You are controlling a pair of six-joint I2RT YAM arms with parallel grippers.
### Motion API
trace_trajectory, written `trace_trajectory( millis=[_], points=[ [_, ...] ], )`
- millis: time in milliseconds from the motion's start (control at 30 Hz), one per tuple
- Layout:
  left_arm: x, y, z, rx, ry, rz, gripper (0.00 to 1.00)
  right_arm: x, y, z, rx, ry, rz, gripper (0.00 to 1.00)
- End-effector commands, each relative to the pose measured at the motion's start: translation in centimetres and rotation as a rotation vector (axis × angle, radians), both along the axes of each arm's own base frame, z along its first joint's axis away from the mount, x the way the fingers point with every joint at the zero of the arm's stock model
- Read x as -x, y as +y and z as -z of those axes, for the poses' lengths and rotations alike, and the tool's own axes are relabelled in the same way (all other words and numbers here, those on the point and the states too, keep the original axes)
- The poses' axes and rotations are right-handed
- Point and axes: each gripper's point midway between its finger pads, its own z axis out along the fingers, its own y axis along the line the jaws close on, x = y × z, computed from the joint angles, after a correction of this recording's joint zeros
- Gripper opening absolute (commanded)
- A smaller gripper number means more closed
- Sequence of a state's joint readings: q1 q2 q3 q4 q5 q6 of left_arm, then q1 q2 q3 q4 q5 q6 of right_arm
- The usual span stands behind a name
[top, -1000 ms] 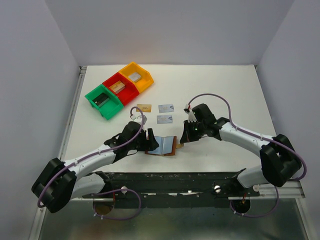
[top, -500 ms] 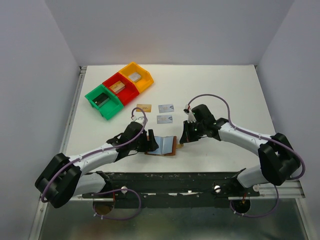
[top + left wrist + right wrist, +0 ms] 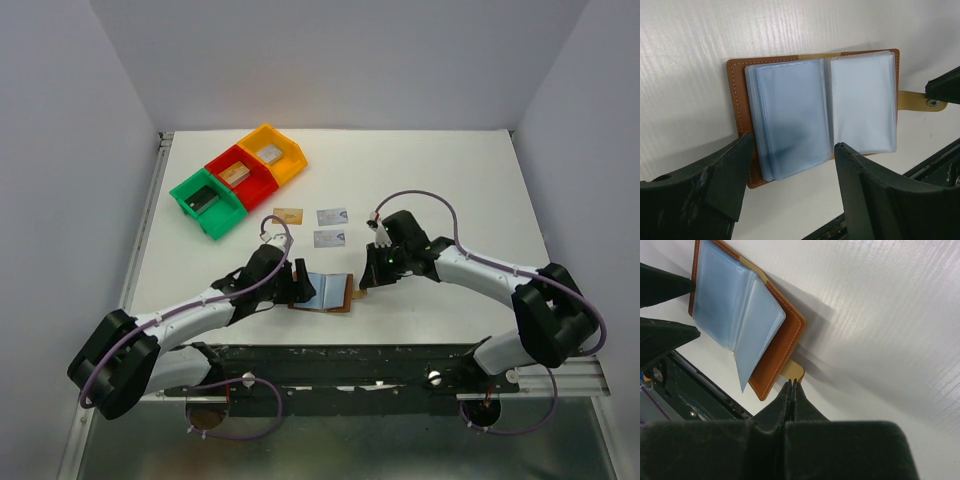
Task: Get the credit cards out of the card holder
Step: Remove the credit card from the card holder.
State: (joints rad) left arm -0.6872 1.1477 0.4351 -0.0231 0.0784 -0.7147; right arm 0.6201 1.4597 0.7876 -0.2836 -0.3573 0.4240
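The card holder (image 3: 327,293) lies open near the table's (image 3: 450,180) front edge, between the 2 arms, with its cloudy light-blue sleeves (image 3: 790,115) facing up. The left gripper (image 3: 793,147) hangs over the holder's left half with its jaws spread wide. 1 finger hides the holder's lower left corner, and whether either finger touches the leather cannot be told. The right gripper (image 3: 791,386) is closed, its fingers pressed flat together and their tips right at the end of the snap tab (image 3: 793,371); whether they bear on it is hard to make out. A dark patch shows low in the left sleeve, and it cannot be told whether a card sits inside. Farther back, 3 credit cards lie flat and apart: a gold-tan card (image 3: 288,215), a silvery card (image 3: 331,216) to its right and a second silvery card (image 3: 329,238) nearer the holder. At back left stand a green bin (image 3: 207,203), a red bin (image 3: 240,177) and a yellow bin (image 3: 272,153), their contents too small to read
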Motion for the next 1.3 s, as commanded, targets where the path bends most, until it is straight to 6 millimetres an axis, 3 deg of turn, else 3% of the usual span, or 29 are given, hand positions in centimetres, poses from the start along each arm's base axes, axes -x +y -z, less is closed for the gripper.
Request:
trace_trajectory(
  millis=[0,200,467,867,1267],
  points=[
    [-0.1,-0.1,0.7,-0.007,0.019,0.002,0.78,0.2,0.3,0.6,-0.007,0.013,-0.007,0.00],
    [-0.1,-1.3,0.4,0.029,0.010,0.060,0.75,0.3,0.4,1.1,-0.009,0.028,-0.013,0.00],
    [0.4,-4.0,-2.6,0.164,-0.090,0.217,0.61,0.3,0.8,1.6,-0.011,0.040,-0.015,0.00],
    [0.6,-6.1,-5.5,0.210,-0.169,0.313,0.56,0.2,0.5,1.7,0.001,0.038,-0.013,0.00],
    [1.0,-7.6,-5.9,0.181,-0.180,0.373,0.55,0.1,0.4,1.8,0.006,0.034,-0.009,0.00]
  ],
)
